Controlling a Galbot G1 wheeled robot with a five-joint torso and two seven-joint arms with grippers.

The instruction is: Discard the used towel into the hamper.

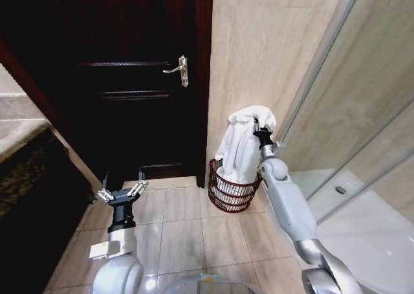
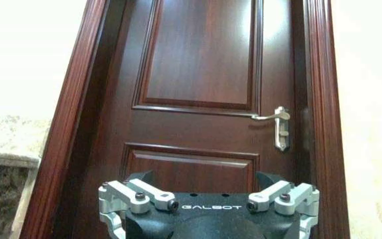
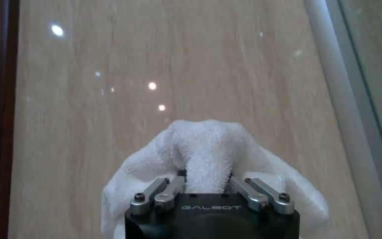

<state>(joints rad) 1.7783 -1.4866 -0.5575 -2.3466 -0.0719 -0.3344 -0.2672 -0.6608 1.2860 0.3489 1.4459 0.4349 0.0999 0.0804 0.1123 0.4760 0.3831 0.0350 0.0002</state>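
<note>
Towel [image 1: 242, 145]: pinched by right gripper [image 1: 259, 129], hanging into hamper [image 1: 231, 192] below it
Risk: bulk drapes over rim, spills outside
Left gripper [image 1: 121, 192]: idle, spread wide

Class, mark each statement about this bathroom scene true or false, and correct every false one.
1. The right gripper is shut on the white towel. True.
2. The towel lies flat on the floor tiles. False: it hangs from the gripper, its lower end in the hamper.
3. The hamper stands beside the dark wooden door, against the wall. True.
4. The left gripper holds a second towel. False: it is open and holds nothing.
5. The door stands open. False: it is closed.
</note>
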